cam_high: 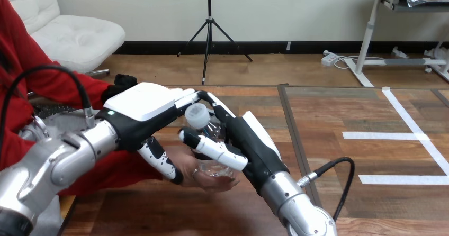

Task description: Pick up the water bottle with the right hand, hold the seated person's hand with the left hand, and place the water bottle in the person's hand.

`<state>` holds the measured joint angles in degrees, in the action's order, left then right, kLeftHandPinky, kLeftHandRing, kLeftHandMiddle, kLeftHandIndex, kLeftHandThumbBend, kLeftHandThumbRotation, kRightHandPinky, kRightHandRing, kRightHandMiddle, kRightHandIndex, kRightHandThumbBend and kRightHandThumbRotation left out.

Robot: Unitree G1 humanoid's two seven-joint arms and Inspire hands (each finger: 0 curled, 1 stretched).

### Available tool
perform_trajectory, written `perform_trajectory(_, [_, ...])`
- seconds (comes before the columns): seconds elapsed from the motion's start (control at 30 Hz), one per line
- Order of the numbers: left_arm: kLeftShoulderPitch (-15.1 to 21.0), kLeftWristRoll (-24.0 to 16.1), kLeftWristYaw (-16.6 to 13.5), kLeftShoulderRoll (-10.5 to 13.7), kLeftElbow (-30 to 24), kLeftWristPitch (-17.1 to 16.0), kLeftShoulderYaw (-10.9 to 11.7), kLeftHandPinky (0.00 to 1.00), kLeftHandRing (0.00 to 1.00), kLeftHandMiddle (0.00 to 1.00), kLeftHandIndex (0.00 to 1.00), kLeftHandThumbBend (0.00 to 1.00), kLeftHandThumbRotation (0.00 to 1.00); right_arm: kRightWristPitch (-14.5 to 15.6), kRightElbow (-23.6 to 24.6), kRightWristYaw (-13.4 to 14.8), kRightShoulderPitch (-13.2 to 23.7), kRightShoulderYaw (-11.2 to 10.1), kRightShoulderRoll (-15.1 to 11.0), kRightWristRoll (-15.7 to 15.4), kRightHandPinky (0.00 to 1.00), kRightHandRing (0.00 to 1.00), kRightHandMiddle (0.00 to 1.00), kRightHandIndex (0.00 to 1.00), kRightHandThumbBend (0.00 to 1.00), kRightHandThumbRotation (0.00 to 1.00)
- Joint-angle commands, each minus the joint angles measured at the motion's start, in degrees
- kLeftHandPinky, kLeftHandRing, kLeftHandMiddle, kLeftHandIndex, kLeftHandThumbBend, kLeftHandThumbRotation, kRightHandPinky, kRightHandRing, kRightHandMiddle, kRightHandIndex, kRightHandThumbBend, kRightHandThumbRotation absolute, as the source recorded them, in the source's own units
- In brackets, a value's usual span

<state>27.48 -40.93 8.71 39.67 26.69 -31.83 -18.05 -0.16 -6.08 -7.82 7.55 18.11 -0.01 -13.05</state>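
Table (339,114): wooden, bare beyond the right hand.
Right hand (254,141): clasped round the water bottle (200,117), just above the person's hand (212,179).
Left hand (140,106): over the person's hand, beside the bottle; not gripping.
Risk: bottle toppling off the palm if let go while upright and unsupported.

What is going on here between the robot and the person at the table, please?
The right robot hand is curled round a bottle, holding it cap up over the person's hand. That hand lies open, palm up, above the table. The bottle's base looks to be at or on the palm. The left robot hand lies on top of the person's hand at its wrist end; it is not gripping.
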Motion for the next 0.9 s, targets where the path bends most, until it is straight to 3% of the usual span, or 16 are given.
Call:
perform_trajectory(0.0, [-0.26, 1.61, -3.62, -0.49, -2.93, 0.39, 2.66, 0.89, 0.99, 1.0, 1.0, 1.0, 0.38, -1.4, 0.11, -0.75, -0.15, 0.31, -0.41, 0.53, 0.85, 0.91, 0.94, 1.0, 1.0, 0.79])
perform_trajectory(0.43, [-2.71, 2.21, -6.5, -1.19, -3.93, 0.54, 3.19, 0.91, 1.0, 1.0, 1.0, 1.0, 0.42, -2.83, 1.09, -2.42, -1.31, -1.94, -2.44, 2.49, 0.86, 0.94, 0.96, 1.0, 1.0, 0.8])
perform_trajectory(0.87, [-4.83, 2.41, -9.5, -1.92, -4.28, 0.69, 3.01, 0.93, 1.0, 1.0, 1.0, 1.0, 0.48, -6.51, 0.52, -2.04, -1.93, -5.51, -4.76, 4.47, 0.87, 0.93, 0.95, 1.0, 1.0, 0.79])
